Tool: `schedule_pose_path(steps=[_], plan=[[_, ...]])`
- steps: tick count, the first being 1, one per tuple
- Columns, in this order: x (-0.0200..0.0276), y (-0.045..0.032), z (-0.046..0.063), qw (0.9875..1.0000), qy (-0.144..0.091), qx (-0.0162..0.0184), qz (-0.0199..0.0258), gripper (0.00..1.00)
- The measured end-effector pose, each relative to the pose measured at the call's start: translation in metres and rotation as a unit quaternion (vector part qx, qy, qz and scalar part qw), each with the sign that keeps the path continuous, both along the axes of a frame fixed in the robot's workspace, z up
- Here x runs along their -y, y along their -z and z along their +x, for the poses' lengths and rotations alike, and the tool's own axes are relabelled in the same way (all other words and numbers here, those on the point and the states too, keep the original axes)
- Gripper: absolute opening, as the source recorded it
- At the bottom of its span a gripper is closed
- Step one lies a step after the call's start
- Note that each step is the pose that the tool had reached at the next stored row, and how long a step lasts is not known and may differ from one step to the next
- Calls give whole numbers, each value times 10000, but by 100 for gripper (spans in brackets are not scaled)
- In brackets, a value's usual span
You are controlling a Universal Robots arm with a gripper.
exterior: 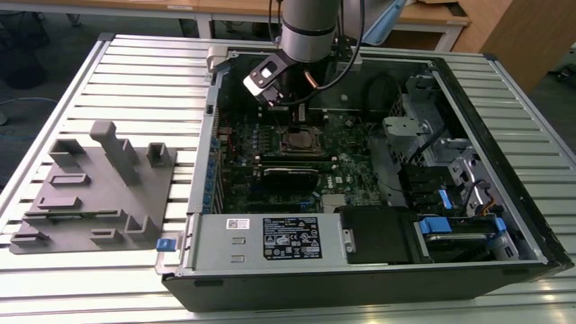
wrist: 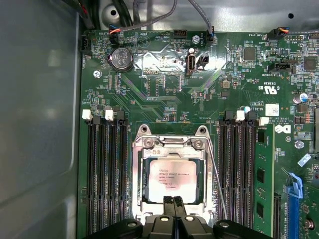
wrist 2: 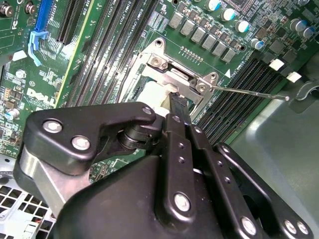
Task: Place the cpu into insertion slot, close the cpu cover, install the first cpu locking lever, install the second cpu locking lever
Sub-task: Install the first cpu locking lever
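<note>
The cpu (wrist: 173, 180) is lying flat in the insertion slot (wrist: 145, 191), with the cpu cover (wrist: 172, 149) sitting down around it and framing its silver top. The jaws are pressing together, tips at one edge of the cover. A thin locking lever (wrist: 218, 185) is angling away beside the socket, between memory slots (wrist: 104, 174) on the green motherboard (wrist: 164, 84).

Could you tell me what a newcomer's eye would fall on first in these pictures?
First, in the exterior view, the arm hanging into the open case on the slatted table. Then, in the first wrist view, the cpu lying framed by the cover, with the gripper at the cover's edge and a thin lever alongside.
</note>
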State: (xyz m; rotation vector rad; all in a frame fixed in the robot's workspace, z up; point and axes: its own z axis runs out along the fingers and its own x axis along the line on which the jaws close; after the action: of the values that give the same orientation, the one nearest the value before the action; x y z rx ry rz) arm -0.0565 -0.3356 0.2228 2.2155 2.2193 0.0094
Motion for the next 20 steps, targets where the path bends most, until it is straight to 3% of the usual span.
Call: schedule_pose_path(steps=[7, 20], plan=[[1, 1, -46, 10000, 0, 0, -1, 10], [1, 13, -389, 10000, 0, 26, 12, 10]])
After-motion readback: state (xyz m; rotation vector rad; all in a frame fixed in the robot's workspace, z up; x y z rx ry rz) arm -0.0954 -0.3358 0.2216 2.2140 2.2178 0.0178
